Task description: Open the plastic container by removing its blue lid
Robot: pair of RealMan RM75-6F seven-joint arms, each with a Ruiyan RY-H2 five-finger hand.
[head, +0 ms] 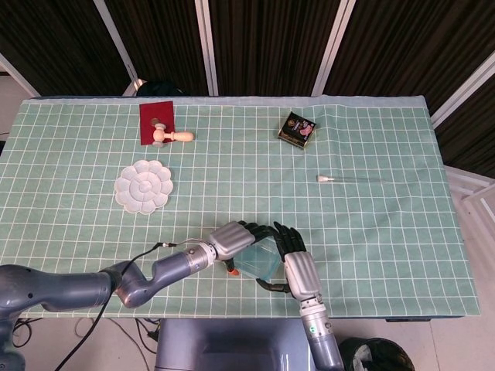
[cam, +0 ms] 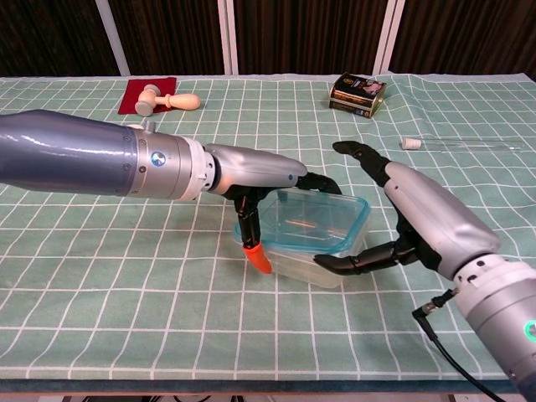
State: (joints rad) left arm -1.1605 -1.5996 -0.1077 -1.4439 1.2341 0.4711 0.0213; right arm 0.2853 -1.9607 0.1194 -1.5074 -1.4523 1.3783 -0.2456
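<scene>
The left hand [cam: 268,180] reaches in from the left and lies over the lid [cam: 314,219], its dark fingers [cam: 322,182] draped along the far edge and its orange-tipped thumb [cam: 255,255] pressed down at the near left corner, so it is closed on the lid's rim. The right hand [cam: 410,218] comes from the opposite side and cups the box [cam: 310,268], with upper fingers arched above the far right corner and lower fingers [cam: 356,261] curled against the clear wall at the near right, apparently bracing the base; whether those upper fingers touch the lid cannot be told. The lid looks level, its left side no higher than the right, which suggests the seal on the left has not begun to give. Box and lid sit near the front edge of the table [head: 387,224], directly between the two hands, the long axis running roughly left to right from one palm to the other. That is the relation the next move turns on: the left hand has the lifting edge and the right hand has the anchor, so peeling should go up and away toward the left while the right holds the base down. The risk is the whole box rising with the lid. Farther back lie a white palette [head: 143,185], a wooden stamp [head: 172,137] on a red cloth [head: 156,120], a small tin [head: 297,128] and a thin pipette [head: 348,178], all well apart from the work.
</scene>
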